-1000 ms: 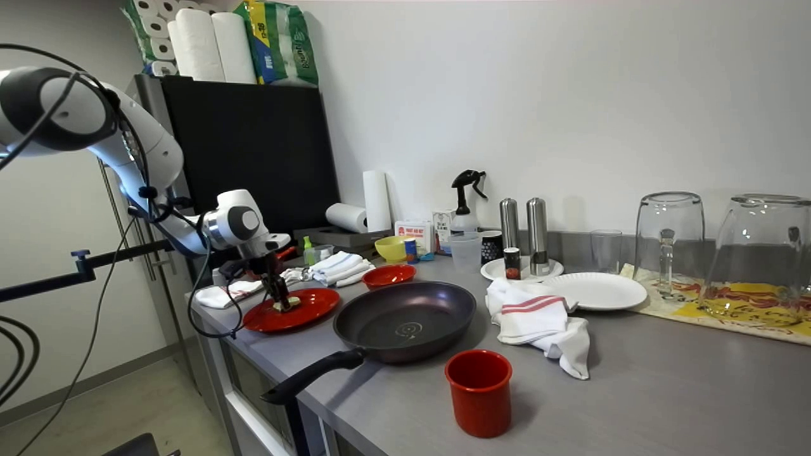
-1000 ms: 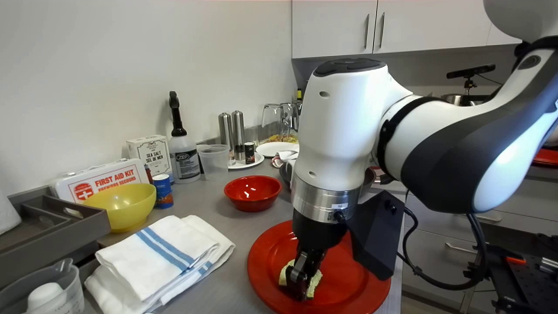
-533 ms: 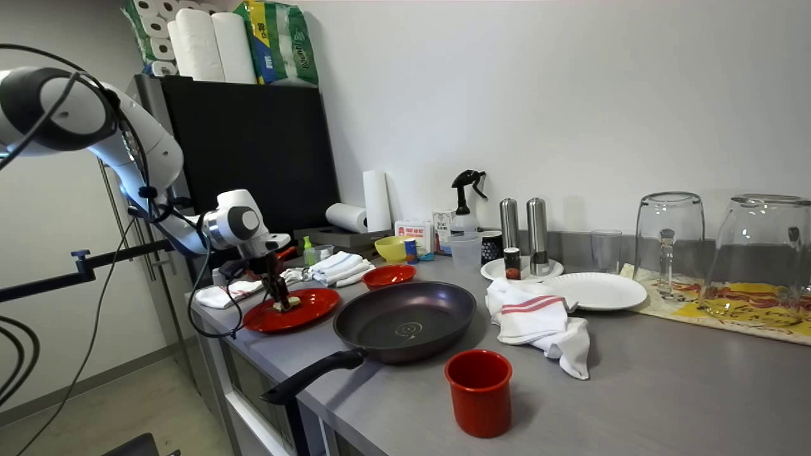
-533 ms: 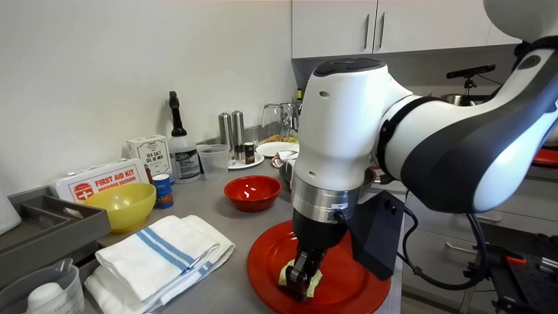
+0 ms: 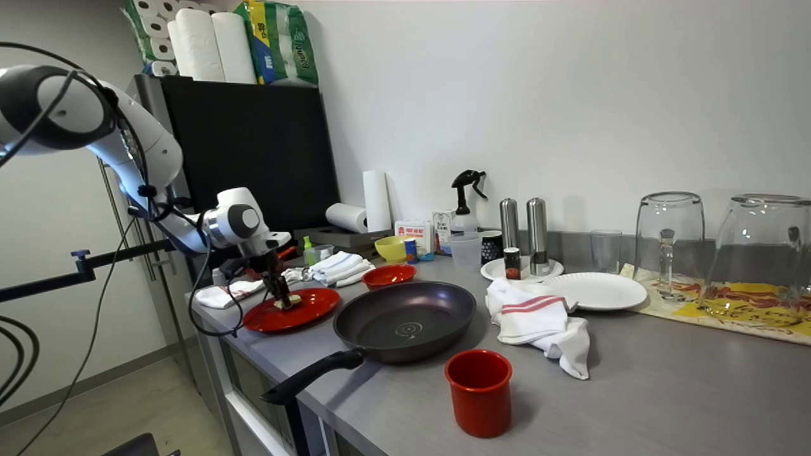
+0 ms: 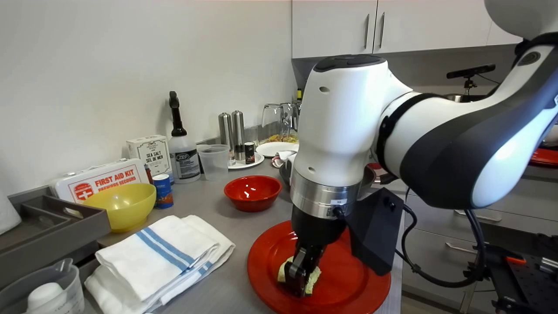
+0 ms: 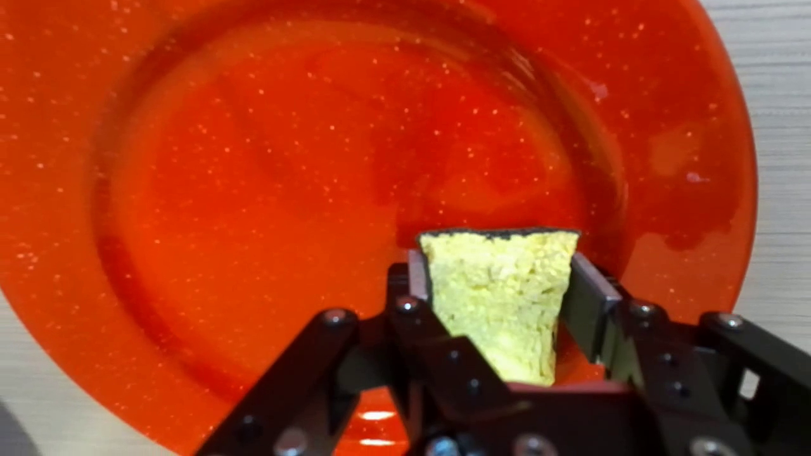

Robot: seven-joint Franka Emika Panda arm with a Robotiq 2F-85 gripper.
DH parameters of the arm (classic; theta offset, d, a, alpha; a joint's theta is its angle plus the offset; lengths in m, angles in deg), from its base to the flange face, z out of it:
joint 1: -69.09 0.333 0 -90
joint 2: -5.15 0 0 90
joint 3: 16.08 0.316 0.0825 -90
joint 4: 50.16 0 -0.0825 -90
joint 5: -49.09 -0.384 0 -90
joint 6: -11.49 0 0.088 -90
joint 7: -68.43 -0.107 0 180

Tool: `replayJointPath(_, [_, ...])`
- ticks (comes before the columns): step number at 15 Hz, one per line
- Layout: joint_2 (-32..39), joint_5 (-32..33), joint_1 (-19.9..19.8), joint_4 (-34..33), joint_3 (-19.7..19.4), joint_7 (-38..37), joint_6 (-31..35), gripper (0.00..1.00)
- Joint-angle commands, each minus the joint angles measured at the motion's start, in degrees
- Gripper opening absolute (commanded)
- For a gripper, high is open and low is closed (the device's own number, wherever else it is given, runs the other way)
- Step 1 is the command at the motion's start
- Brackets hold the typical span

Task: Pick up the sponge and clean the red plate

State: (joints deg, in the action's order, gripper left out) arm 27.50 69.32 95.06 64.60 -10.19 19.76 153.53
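Holding sponge [image 7: 500, 310] (yel., dk. edge) | w/ claw [image 7: 504, 280] | over red plate [image 7: 266, 158]

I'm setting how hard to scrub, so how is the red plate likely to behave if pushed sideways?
The red plate would probably slide rather than roll, since it lies flat on the counter. Its glossy surface may let the sponge glide across. Its broad, low shape suggests tipping is unlikely.

A grey desk [image 5: 665, 392] shows in both exterior views. On it, a red plate [image 6: 344, 285] lies flat near the edge, just beside a pan [image 5: 405, 323], with a red bowl [image 6: 253, 196] near both. A red cup [image 5: 479, 399] stands upright by the pan; a crumpled towel [image 5: 537, 320], folded towels [image 6: 161, 250] and a spray bottle [image 6: 185, 159] rest there too.
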Motion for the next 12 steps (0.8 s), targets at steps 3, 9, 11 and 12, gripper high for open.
replayJointPath(3, [-0.28, -0.14, -0.04, -0.01, -0.59, -0.64, -0.71, 0.27])
replayJointPath(9, [-0.2, 0.16, -0.59, 0.77, -1.76, -1.04, -0.62, 0.27])
replayJointPath(11, [-0.26, 0.24, -0.88, 0.94, -2.2, -1.16, -0.61, 0.27])
replayJointPath(12, [-0.3, 0.33, -1.02, 1.02, -2.43, -1.25, -0.63, 0.27])
